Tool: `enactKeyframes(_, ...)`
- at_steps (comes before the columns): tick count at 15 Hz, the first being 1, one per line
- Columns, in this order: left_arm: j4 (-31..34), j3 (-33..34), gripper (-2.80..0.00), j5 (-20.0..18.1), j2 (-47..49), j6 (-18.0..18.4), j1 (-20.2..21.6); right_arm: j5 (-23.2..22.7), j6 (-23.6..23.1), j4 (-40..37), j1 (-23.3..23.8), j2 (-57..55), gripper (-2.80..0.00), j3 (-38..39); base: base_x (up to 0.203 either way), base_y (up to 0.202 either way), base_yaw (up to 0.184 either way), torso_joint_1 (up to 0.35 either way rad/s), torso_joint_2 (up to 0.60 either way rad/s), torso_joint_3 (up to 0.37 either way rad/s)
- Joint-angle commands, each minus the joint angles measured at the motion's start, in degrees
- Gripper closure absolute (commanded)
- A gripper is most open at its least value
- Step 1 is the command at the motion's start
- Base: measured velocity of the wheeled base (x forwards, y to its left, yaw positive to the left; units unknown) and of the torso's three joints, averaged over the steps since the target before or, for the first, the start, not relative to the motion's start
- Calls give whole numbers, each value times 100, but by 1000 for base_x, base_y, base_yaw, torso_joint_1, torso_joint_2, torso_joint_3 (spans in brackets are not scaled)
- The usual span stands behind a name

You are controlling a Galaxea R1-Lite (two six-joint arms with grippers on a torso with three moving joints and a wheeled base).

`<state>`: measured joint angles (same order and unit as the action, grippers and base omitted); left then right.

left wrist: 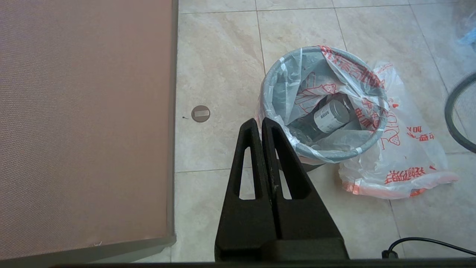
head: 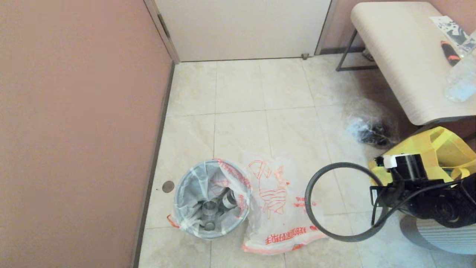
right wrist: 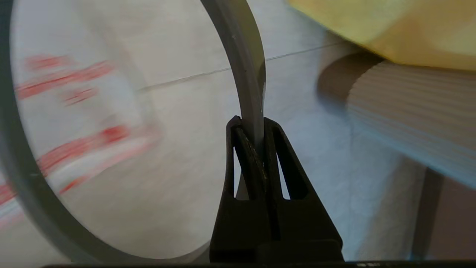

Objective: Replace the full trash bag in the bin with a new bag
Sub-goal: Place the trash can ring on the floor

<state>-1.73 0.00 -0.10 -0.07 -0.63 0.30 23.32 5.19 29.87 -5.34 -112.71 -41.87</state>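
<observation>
The bin (head: 212, 234) stands on the tiled floor by the wall, lined with the full trash bag (head: 197, 182), whose edge folds over its top; clear plastic bottles lie inside. The new bag (head: 279, 208) lies flat on the floor, touching the bin's right side. My right gripper (head: 377, 203) is shut on the thin grey hoop (head: 307, 201), held off the bin above the new bag's right edge; the hoop (right wrist: 247, 74) shows between its jaws (right wrist: 251, 126). My left gripper (left wrist: 259, 124) is shut and empty, high above the floor.
A yellow fabric tote (head: 442, 149) sits behind my right arm, with a clear bag of dark items (head: 368, 128) under a light bench (head: 401, 56). A pink wall (head: 74, 130) runs along the left. A white door (head: 241, 26) stands at the back.
</observation>
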Motion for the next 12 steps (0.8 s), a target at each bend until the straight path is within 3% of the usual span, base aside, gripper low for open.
enactKeyframes(1,-3,62,0,1,7,-7,5,-198,-449,911,806,-1251,0,-104,0,0,0,0,0,0)
enactKeyframes(4,-3,62,0,1,7,-5,5,-718,-1090,1630,1617,-2138,0,-546,0,0,0,0,0,0)
enactKeyframes(10,-3,62,0,1,7,0,5,-956,-1773,1724,1687,-3018,0,-1012,0,0,0,0,0,0)
enactKeyframes(11,-3,62,0,1,7,2,5,-935,-1898,1732,1686,-3055,-115,-1016,0,0,0,0,0,0)
enactKeyframes(12,-3,62,0,1,7,-1,5,-932,-1881,1732,1686,-3042,-280,-1015,0,0,0,0,0,0)
